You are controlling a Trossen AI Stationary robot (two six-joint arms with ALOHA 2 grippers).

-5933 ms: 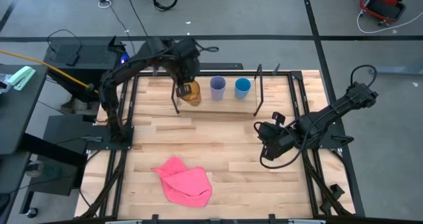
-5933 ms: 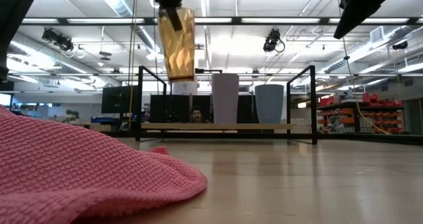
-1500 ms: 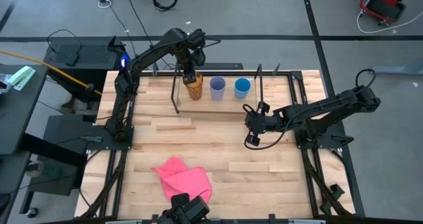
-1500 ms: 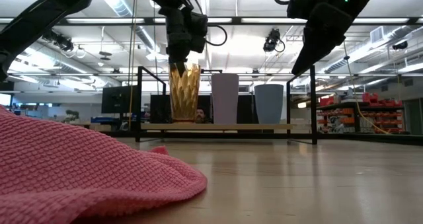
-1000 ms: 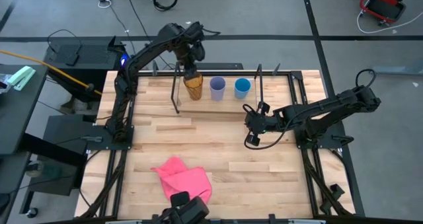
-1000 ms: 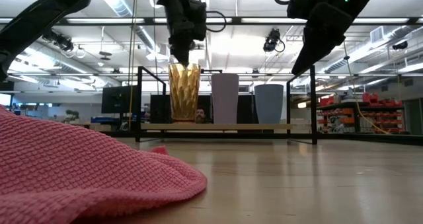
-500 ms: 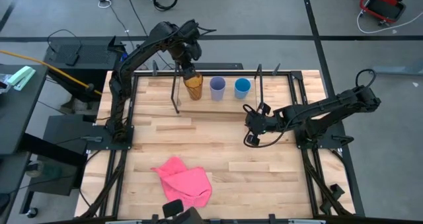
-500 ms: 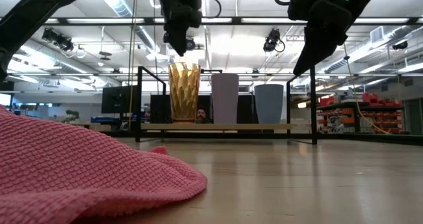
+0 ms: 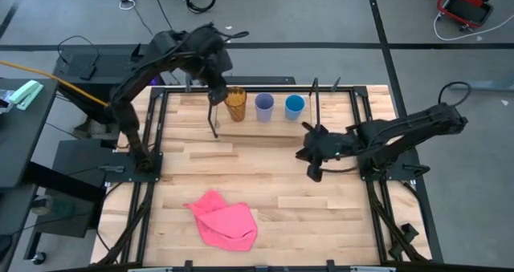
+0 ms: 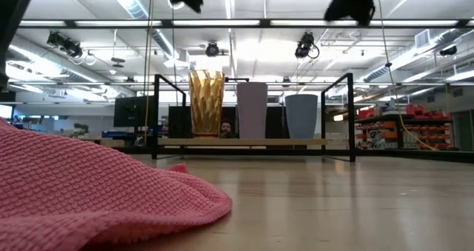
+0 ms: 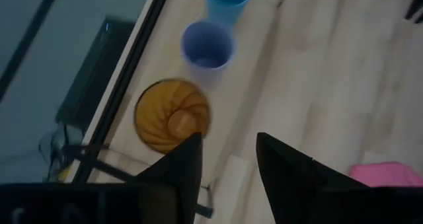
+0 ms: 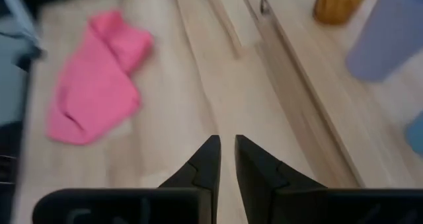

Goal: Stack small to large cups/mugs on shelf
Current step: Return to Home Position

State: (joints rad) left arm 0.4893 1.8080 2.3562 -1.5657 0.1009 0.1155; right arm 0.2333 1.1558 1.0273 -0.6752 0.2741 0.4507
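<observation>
Wooden table (image 9: 265,188), seen from above: three cups stand in one row on the shelf (image 10: 274,142) at upper centre, with the amber cup (image 9: 234,105), lavender cup (image 9: 264,105) and blue cup (image 9: 295,105) running left to right. One pink cloth (image 9: 223,220) lies lower left. The left gripper (image 11: 228,139), fingers spread and empty, has lifted off the amber cup since half a second ago. The low view crops both arms at its top edge. The right gripper (image 12: 226,143), nearly closed and empty, hovers centre-right.

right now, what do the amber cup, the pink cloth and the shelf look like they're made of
Amber cup: translucent and faceted, with light showing through, so likely plastic, possibly glass.
Pink cloth: woven fabric, matte, with a waffle-grid texture.
Shelf: the thin black legs look like painted metal; the pale flat top looks like wood, though that is less sure.
</observation>
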